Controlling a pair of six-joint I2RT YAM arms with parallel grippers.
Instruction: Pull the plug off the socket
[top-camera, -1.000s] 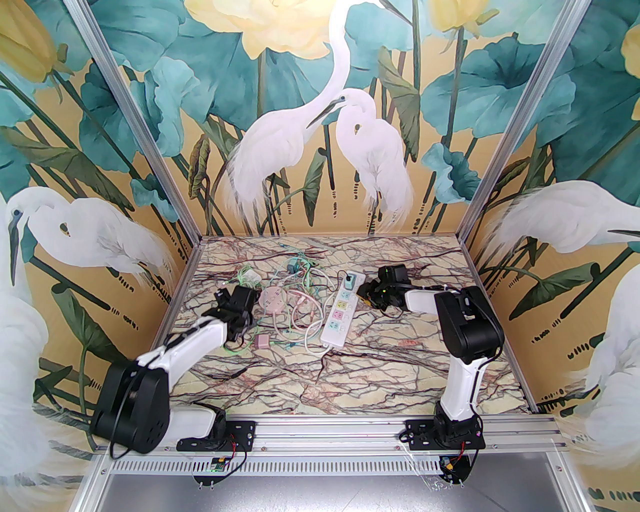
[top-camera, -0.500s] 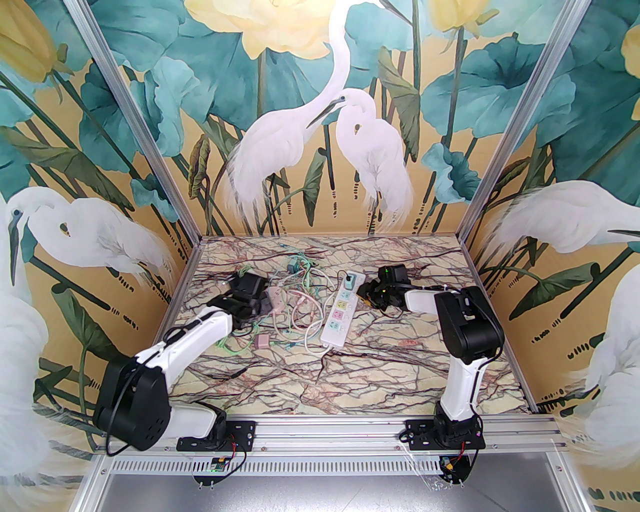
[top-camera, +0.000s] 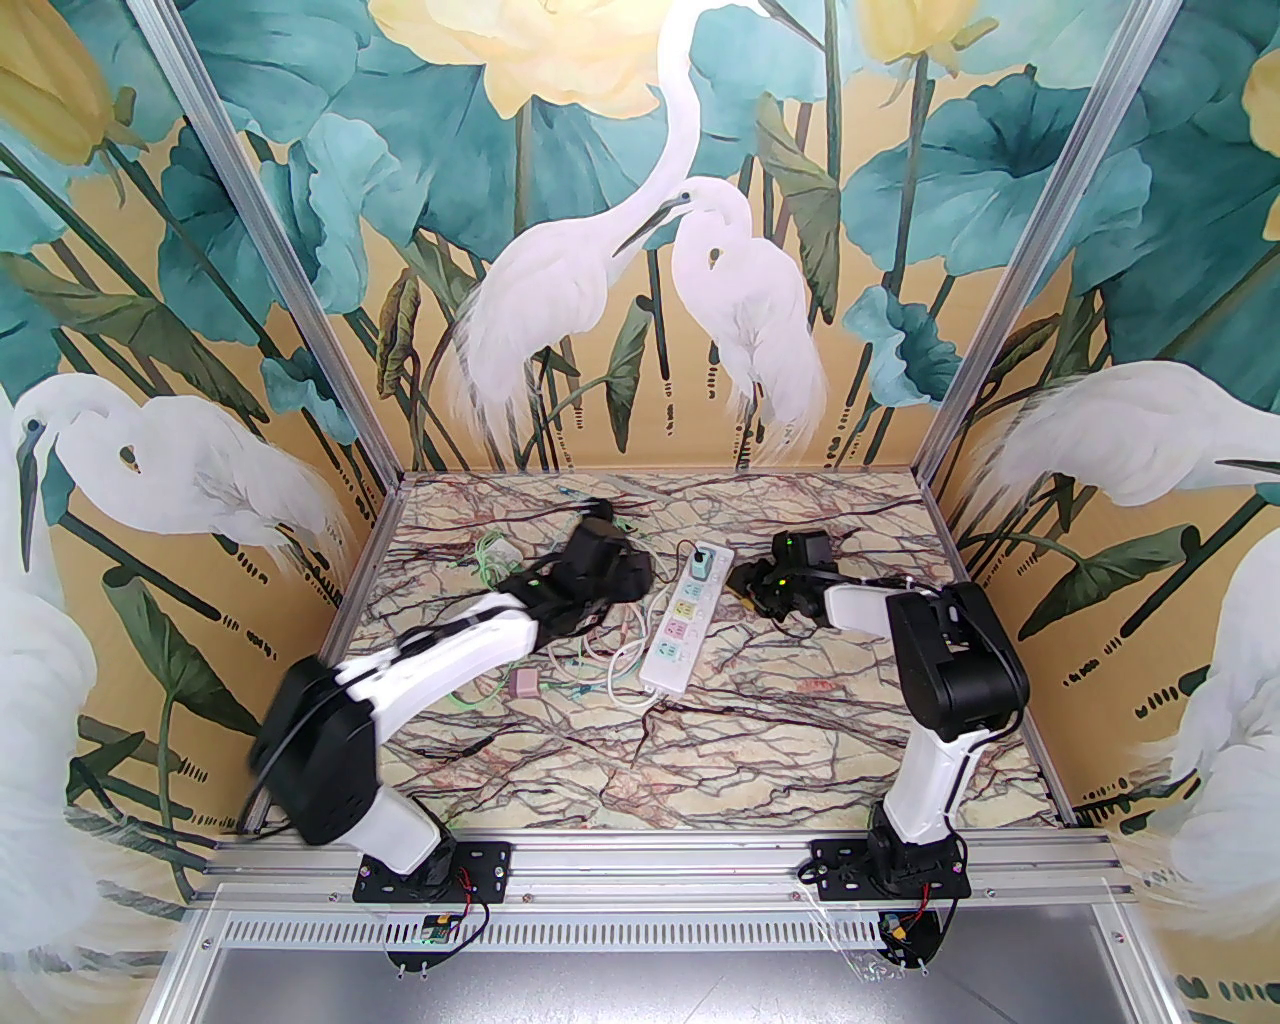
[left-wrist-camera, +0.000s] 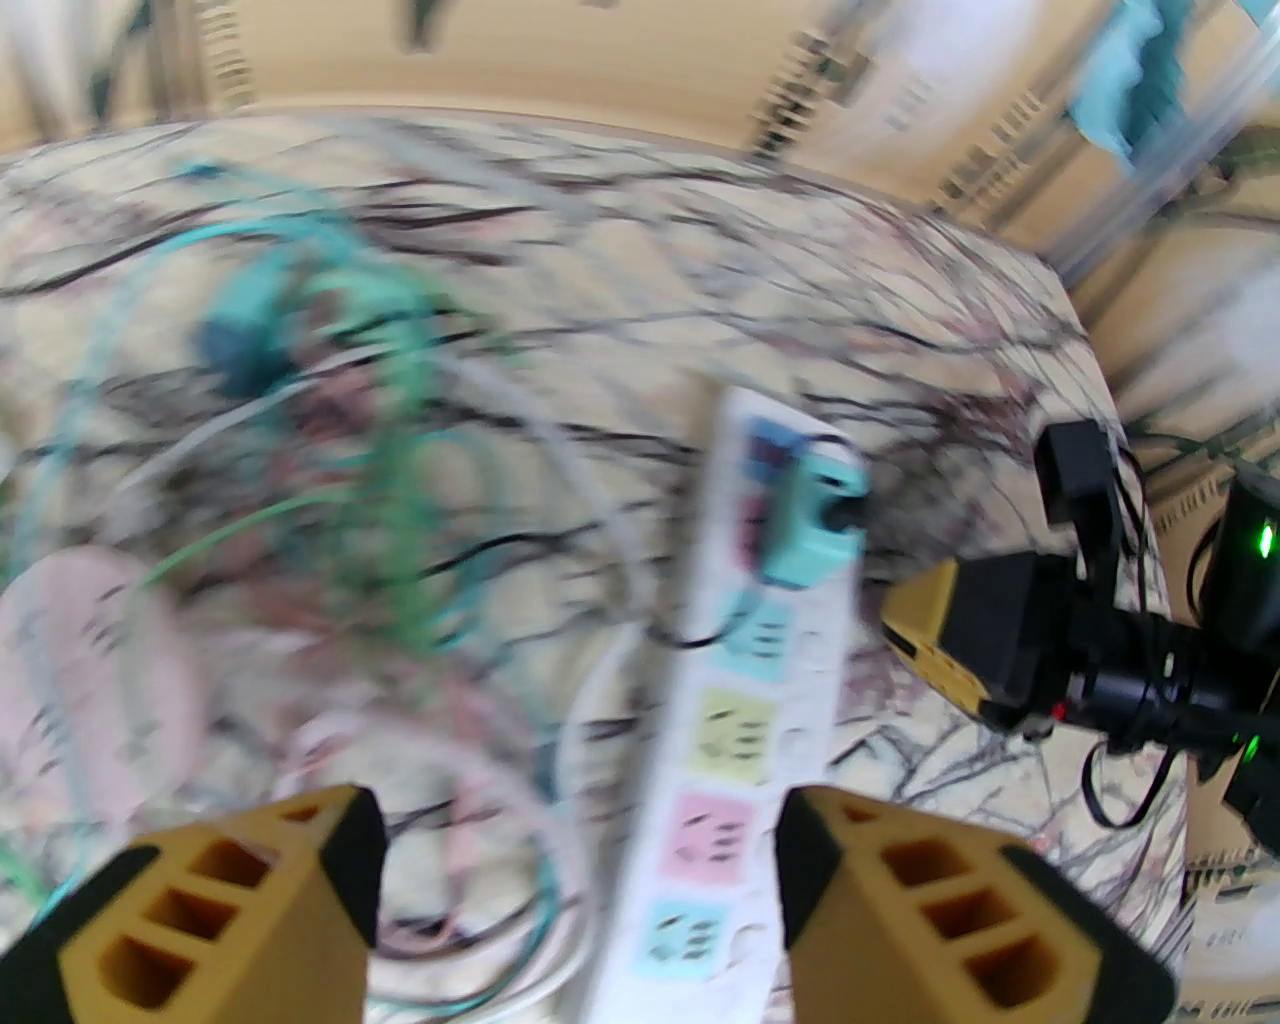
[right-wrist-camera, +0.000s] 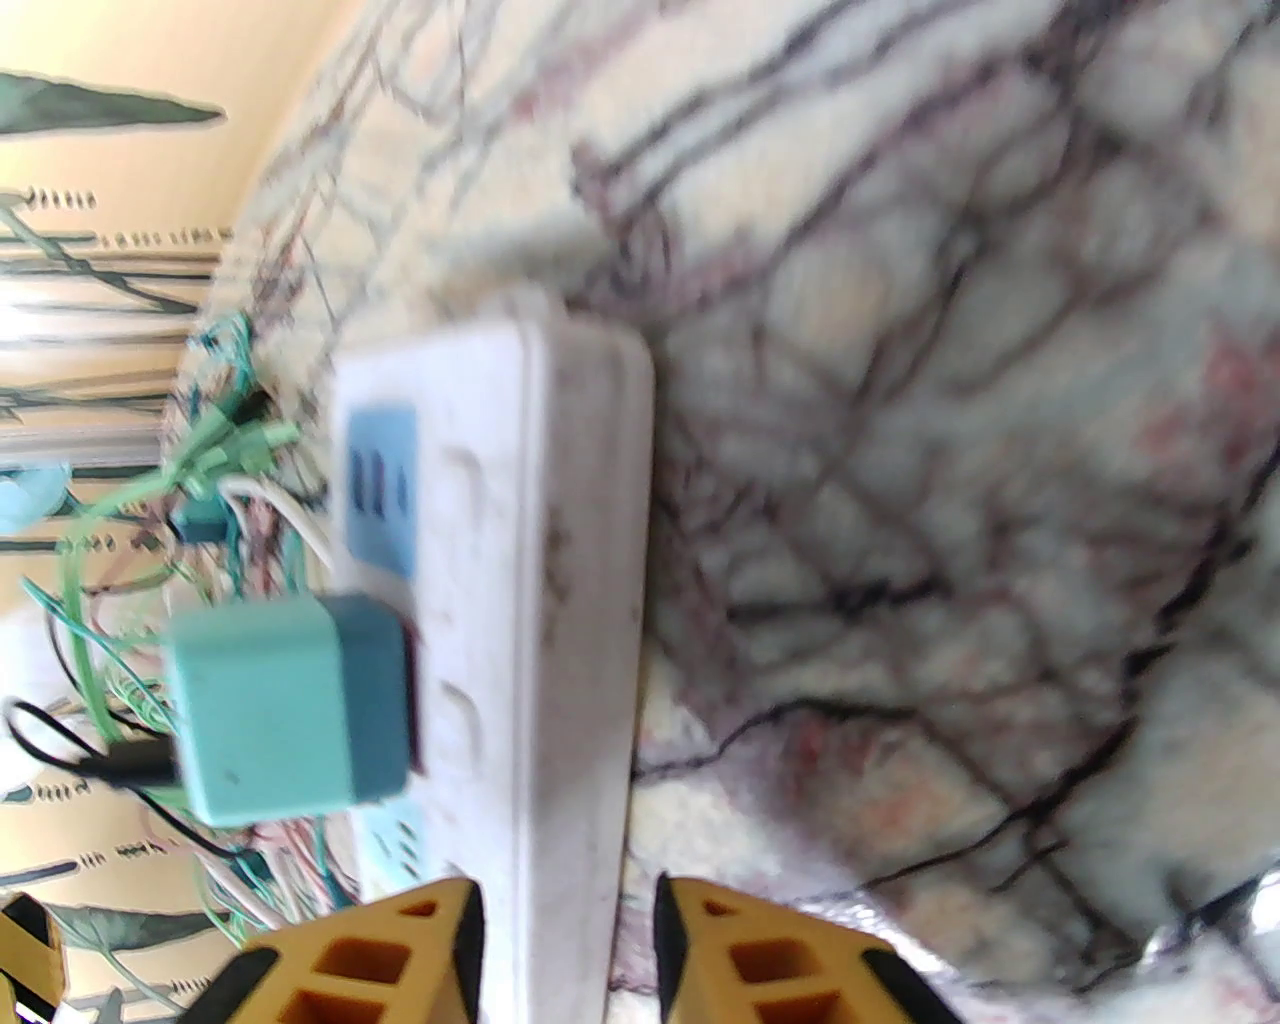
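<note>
A white power strip (top-camera: 683, 622) with coloured sockets lies mid-table, also in the left wrist view (left-wrist-camera: 745, 690). A teal plug (top-camera: 703, 566) sits in a socket near its far end, seen too in the blurred left wrist view (left-wrist-camera: 812, 520) and the right wrist view (right-wrist-camera: 285, 705). My left gripper (left-wrist-camera: 580, 880) is open and hovers just left of the strip (top-camera: 636, 578), short of the plug. My right gripper (right-wrist-camera: 565, 950) is partly open just right of the strip near the plug (top-camera: 740, 585).
A tangle of green, pink and white cables (top-camera: 590, 640) lies left of the strip, with a pink round socket hub (left-wrist-camera: 90, 680), a dark teal adapter (left-wrist-camera: 240, 340) and a small pink adapter (top-camera: 522, 686). The right gripper's yellow finger (left-wrist-camera: 940, 625) stands close by the plug.
My left arm has swung right and farther back, from over the cable tangle to beside the power strip. The right arm shifted slightly and stays at the strip's edge.
</note>
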